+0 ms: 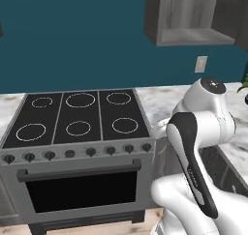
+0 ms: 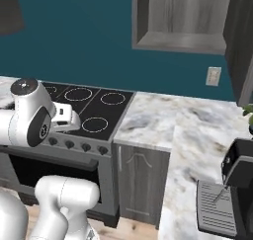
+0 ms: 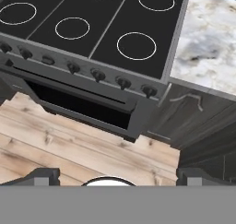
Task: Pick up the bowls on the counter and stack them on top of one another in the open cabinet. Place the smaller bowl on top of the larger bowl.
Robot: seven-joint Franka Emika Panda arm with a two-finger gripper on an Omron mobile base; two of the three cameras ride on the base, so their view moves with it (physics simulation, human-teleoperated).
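At the left of the left base view sits the black stove (image 1: 77, 114), its oven door (image 1: 80, 183) below. The white arm (image 1: 203, 132) fills the lower right, and the open cabinet (image 1: 191, 16) hangs at the upper right. In the right base view the marble counter (image 2: 197, 130) spreads across the centre and right. In the hand view the end effector (image 3: 117, 176) stands released, fingertips (image 3: 44, 176) wide apart over the wood floor (image 3: 69, 149). I cannot make out any bowls.
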